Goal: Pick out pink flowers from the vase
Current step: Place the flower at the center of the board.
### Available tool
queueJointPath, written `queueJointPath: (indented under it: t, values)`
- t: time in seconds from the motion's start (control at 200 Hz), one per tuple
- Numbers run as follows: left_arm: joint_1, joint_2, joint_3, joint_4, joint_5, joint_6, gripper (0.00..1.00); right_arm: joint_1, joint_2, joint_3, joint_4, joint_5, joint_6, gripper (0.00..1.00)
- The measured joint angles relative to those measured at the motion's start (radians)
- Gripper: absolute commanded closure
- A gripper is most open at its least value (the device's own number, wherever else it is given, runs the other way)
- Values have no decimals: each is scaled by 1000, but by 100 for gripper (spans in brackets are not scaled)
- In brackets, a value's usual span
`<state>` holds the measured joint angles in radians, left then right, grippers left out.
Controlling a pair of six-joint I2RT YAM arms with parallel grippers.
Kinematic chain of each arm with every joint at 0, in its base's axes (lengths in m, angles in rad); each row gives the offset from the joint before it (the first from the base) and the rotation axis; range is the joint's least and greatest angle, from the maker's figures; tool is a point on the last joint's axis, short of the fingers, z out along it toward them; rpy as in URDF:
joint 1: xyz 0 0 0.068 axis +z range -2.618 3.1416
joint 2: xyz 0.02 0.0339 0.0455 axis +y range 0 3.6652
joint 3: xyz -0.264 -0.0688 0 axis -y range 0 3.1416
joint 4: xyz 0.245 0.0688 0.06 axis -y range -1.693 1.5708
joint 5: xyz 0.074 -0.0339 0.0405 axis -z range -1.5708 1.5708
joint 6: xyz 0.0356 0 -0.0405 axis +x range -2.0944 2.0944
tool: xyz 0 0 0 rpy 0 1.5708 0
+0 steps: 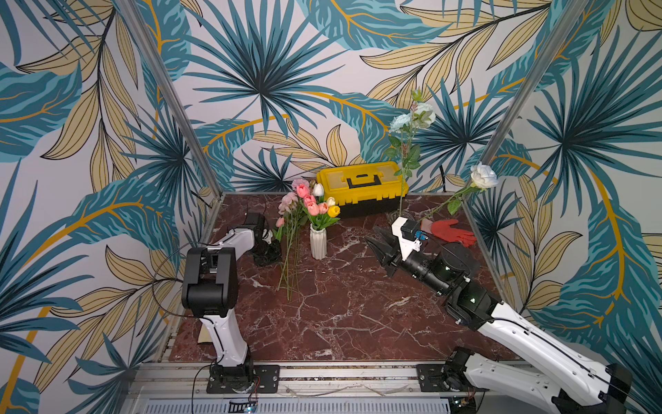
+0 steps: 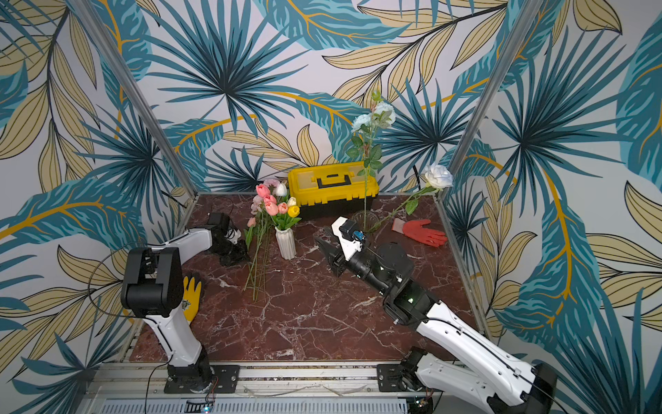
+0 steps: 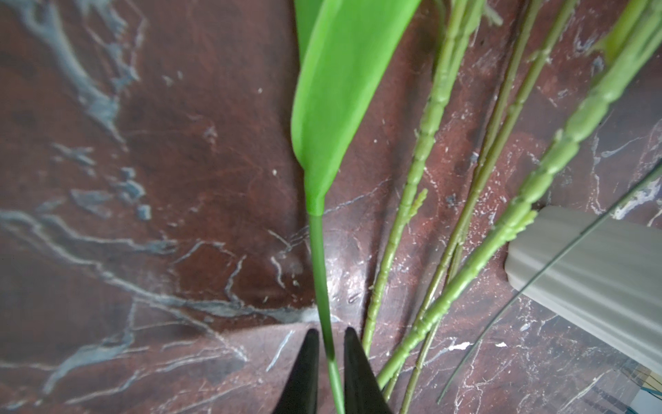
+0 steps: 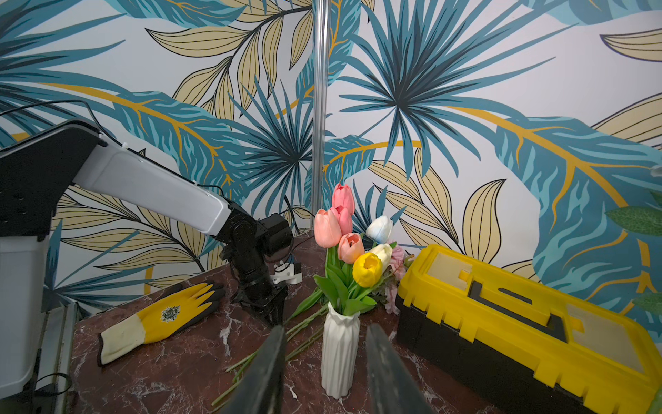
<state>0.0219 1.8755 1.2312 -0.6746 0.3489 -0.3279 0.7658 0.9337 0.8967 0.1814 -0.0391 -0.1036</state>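
Several pink flowers (image 1: 288, 204) already lie on the marble table (image 1: 358, 315), just beside the white ribbed vase (image 1: 318, 243), with their long stems fanned toward the front edge. The left gripper (image 3: 330, 331) sits low over this pile. Its jaws are slightly parted on either side of a smooth tulip stem (image 3: 318, 258), and a thin gap shows on each side, so the stem looks loose rather than pinched.

The step in hand appears to be setting this tulip down with the others. To do it well, the jaws should widen further before the arm moves. The arm should then rise straight up, because the broad leaf (image 3: 333, 89) and the knobbly neighbouring stems (image 3: 422, 143) lie close enough to snag and be dragged along.

A cluster of pink tulips (image 1: 310, 202) remains in the vase among a yellow tulip (image 1: 334, 210) and white ones (image 1: 318, 189). Each next grasp should therefore take one pink stem low, near the vase mouth, and draw it upward.

The right gripper (image 4: 324, 327) hangs empty with its jaws well apart, facing the vase. It could steady the light vase against tipping.
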Motion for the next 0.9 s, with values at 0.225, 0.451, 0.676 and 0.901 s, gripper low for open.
queueJointPath:
  t: [0.225,0.451,0.676,0.901]
  values:
    - [0,-126,-9,-3,-13,-11,73,0,8,0,-1,9,0,61]
    - [0,-410,-148,87,12,-84,70,0,55,0,-1,0,6,62]
    - [-32,-707,-325,204,52,-169,68,0,119,-36,77,-72,-6,73]
    - [-74,-906,-389,259,100,-188,68,0,262,-44,210,-129,-51,74]
